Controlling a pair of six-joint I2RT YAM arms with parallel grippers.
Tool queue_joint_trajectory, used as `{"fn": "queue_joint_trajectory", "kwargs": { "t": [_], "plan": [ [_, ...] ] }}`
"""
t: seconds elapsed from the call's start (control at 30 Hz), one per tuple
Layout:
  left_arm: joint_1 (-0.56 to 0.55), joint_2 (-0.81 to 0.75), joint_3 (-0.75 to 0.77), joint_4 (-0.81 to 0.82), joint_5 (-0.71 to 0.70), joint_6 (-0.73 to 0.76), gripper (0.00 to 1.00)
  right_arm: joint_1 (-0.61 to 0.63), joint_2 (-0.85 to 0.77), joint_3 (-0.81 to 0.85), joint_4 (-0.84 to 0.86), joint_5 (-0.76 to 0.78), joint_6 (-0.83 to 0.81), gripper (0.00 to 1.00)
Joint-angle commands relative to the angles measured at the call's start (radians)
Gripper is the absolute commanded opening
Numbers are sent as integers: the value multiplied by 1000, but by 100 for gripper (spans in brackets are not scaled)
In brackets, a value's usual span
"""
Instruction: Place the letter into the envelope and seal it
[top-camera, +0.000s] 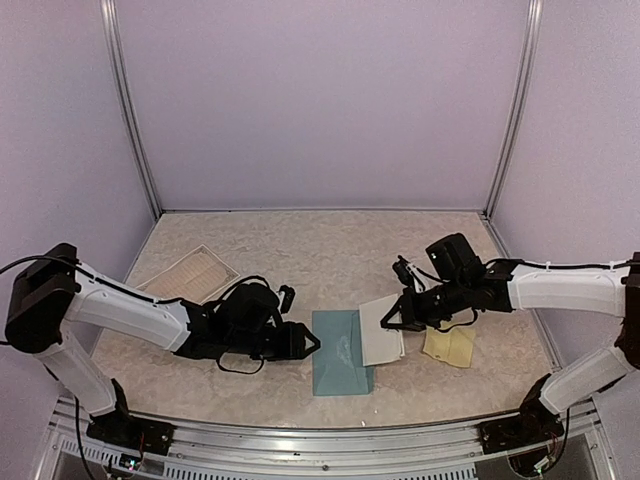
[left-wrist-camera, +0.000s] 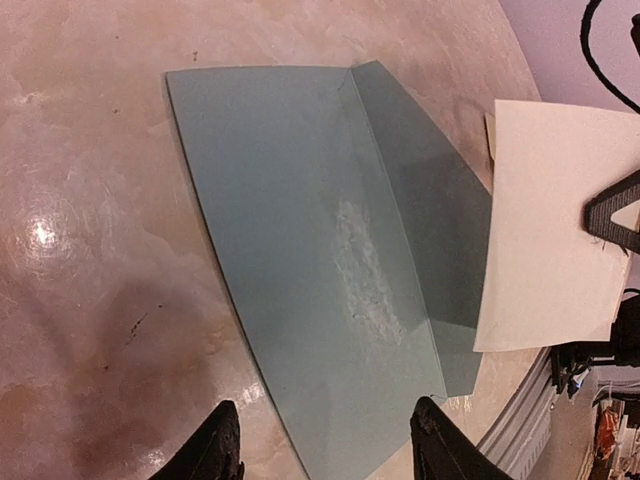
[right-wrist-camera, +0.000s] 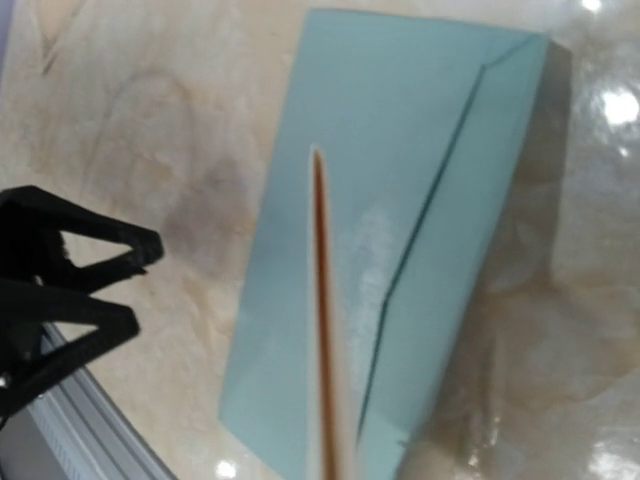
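Note:
The teal envelope (top-camera: 340, 352) lies flat at the table's middle, its flap (left-wrist-camera: 430, 220) folded open toward the right. My left gripper (top-camera: 308, 342) hovers at its left edge, open, with the black fingertips (left-wrist-camera: 215, 445) apart over the envelope (left-wrist-camera: 300, 230) and nothing between them. The white letter (top-camera: 381, 330) hangs just right of the envelope with my right gripper (top-camera: 392, 320) shut on its far edge. The right wrist view shows the letter (right-wrist-camera: 325, 330) edge-on as a thin line above the envelope (right-wrist-camera: 400, 200); its own fingers are hidden there.
A yellow-tan sticker sheet (top-camera: 450, 346) lies right of the letter, under the right arm. A shallow white tray (top-camera: 190, 275) sits at the back left. A metal rail (top-camera: 300, 440) runs along the near table edge.

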Motion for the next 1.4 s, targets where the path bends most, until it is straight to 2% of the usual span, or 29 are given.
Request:
{"fn": "queue_joint_trajectory", "kwargs": {
  "t": [0.0, 0.17, 0.27, 0.37, 0.83, 1.37],
  "plan": [
    [15, 28, -15, 47, 51, 11, 54, 7, 50, 25, -23, 13, 22, 0],
    [28, 66, -32, 88, 63, 21, 53, 6, 133, 42, -66, 56, 2, 0],
    [39, 95, -37, 102, 65, 30, 48, 7, 166, 53, -108, 120, -11, 0],
    [41, 119, -37, 125, 72, 32, 46, 6, 188, 57, -121, 144, -20, 0],
    [43, 209, -10, 152, 87, 45, 36, 7, 274, 70, -66, 119, -24, 0],
    [43, 254, 5, 174, 106, 46, 36, 7, 344, 112, -28, 77, -24, 0]
  ]
}}
